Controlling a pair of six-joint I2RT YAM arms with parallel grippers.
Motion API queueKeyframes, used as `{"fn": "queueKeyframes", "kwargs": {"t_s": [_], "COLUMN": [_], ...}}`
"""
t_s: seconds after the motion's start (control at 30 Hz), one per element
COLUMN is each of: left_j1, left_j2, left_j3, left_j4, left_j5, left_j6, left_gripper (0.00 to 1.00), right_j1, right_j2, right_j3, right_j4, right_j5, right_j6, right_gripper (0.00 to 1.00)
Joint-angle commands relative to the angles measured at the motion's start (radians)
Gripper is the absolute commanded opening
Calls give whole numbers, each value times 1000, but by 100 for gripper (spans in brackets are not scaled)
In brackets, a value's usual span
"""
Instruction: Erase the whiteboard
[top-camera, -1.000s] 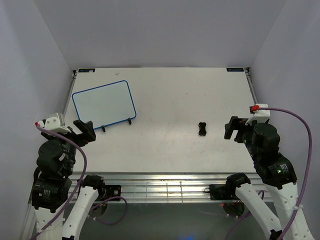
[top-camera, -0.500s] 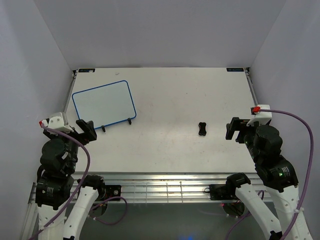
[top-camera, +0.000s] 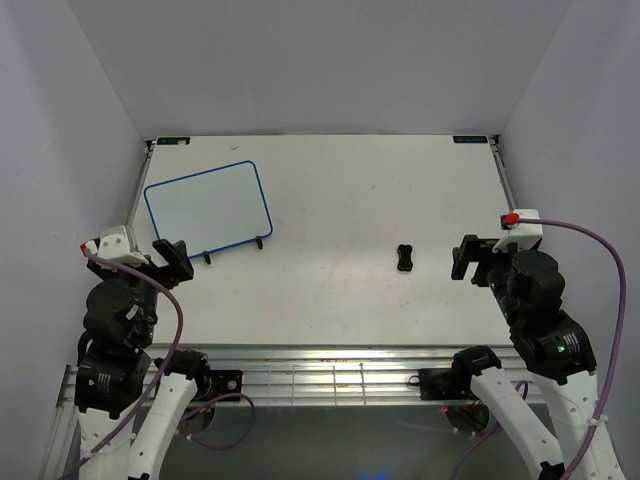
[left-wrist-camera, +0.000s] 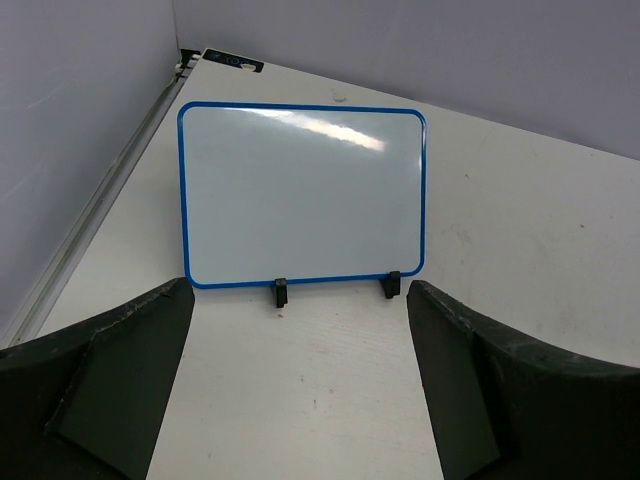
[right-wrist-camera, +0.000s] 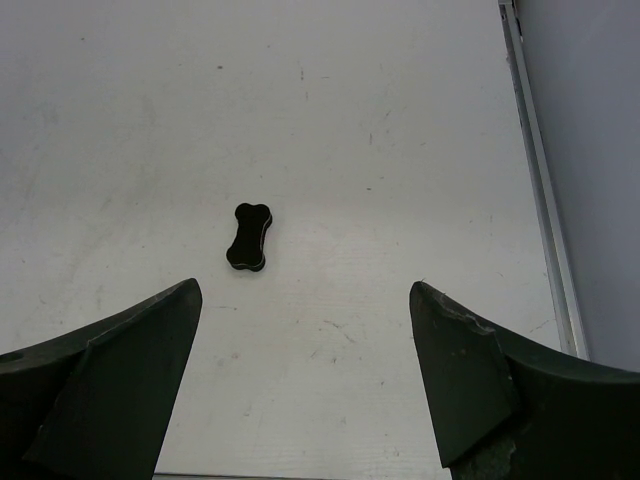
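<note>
White walls enclose a pale surface (top-camera: 350, 190) on three sides. Whiteboard (top-camera: 208, 204) (left-wrist-camera: 302, 195): far-left part of the surface, just ahead of the left gripper (top-camera: 170, 262) (left-wrist-camera: 300, 390), not touching it. Long axis runs roughly left to right, skewed a little so the right end sits farther from the arms. Near long edge rests in two small black feet (left-wrist-camera: 281, 292); face is turned toward the left arm. Face reads plain white with a streak of glare inside a thin blue rim. Left jaws released, spread wide, grasping nothing. Right gripper (top-camera: 463, 257) (right-wrist-camera: 305, 380): jaws likewise spread and empty, pointing at a small black bone-shaped eraser (top-camera: 404, 258) (right-wrist-camera: 250, 237) lying flat near it, well apart from the board. Small dark labels (top-camera: 172, 141) at the far corners are too small to read.
</note>
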Motion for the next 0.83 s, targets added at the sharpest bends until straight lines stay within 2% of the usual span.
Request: {"fn": "queueKeyframes", "kwargs": {"t_s": [0.0, 0.8], "left_j1": [-2, -2], "left_j2": [-14, -12], "left_j3": [0, -11], "left_j4": [20, 32], "left_j5": [2, 51], "left_j6": [15, 3], "left_gripper": [98, 98], "right_j1": [3, 3], "right_j2": [0, 3], "right_j3": [22, 16], "right_j4": [51, 46], "right_j5": [4, -2], "right_j6": [-15, -7], "right_gripper": [90, 90]}}
